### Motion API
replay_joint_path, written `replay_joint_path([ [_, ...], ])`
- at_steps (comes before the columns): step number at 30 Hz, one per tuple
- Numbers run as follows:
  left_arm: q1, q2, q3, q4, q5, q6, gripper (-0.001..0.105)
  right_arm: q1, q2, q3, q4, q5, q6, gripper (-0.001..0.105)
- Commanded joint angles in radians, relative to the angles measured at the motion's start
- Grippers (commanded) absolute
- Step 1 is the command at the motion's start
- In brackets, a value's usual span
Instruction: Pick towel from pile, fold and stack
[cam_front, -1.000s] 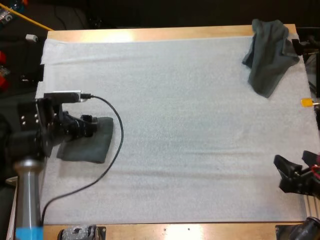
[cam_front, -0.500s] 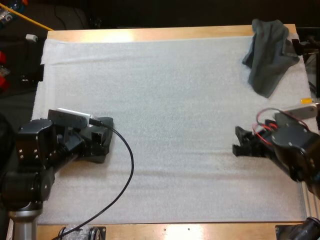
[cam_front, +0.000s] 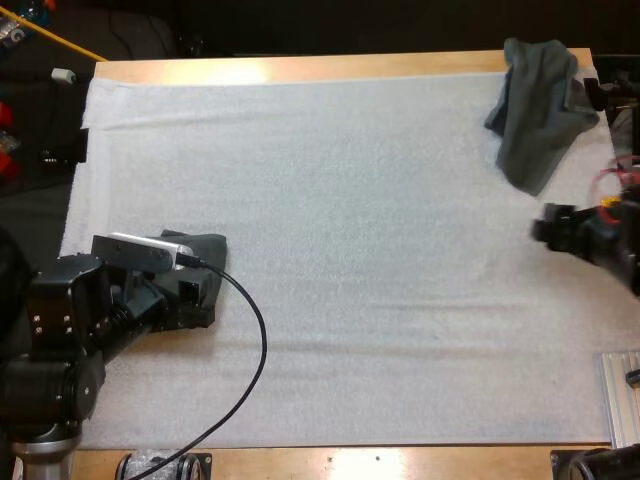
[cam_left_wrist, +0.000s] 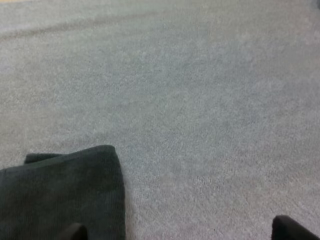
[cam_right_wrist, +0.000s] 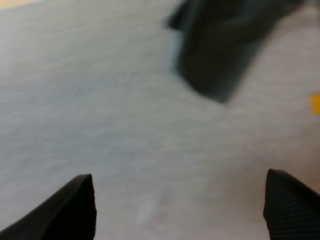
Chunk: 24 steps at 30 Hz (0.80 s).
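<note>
Both the left gripper (cam_front: 195, 300) and the right gripper (cam_front: 545, 225) have jaws apart and empty, but the right one is nearer the crumpled towel (cam_front: 537, 110), lying just ahead at the far right corner of the mat (cam_front: 350, 200).

A: What is the mat (cam_front: 380, 250) like?
B: White, fuzzy, finely grained and matt. The crumpled towel (cam_front: 540, 110) and the folded towel (cam_left_wrist: 60, 195) are soft, matt dark cloth.
A: And the worktop (cam_front: 350, 68)?
B: Pale wood, smooth, slightly glossy.

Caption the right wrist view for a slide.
Open right end effector over the white mat, pointed toward the crumpled towel.
</note>
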Motion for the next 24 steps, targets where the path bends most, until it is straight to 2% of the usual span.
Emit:
replay_joint_path([
  [1,-0.005,-0.007,-0.004,0.005,-0.006,-0.001,0.068,-0.026,-0.021,-0.003,0.017,-0.014,-0.026,0.067],
  [5,-0.005,-0.007,-0.004,0.005,-0.002,-0.001,0.068,-0.117,-0.085,-0.003,0.023,-0.021,-0.032,0.067],
  [12,-0.005,-0.048,-0.004,0.008,-0.002,-0.001,0.068,-0.115,-0.208,-0.003,0.075,-0.014,-0.105,0.067],
  [18,-0.005,-0.169,-0.004,0.008,-0.019,0.000,0.068,-0.115,-0.347,-0.003,0.112,0.039,-0.152,0.067],
  [24,-0.005,-0.326,-0.004,0.029,-0.035,0.026,0.068,-0.115,-0.505,-0.003,0.163,0.045,-0.180,0.067],
])
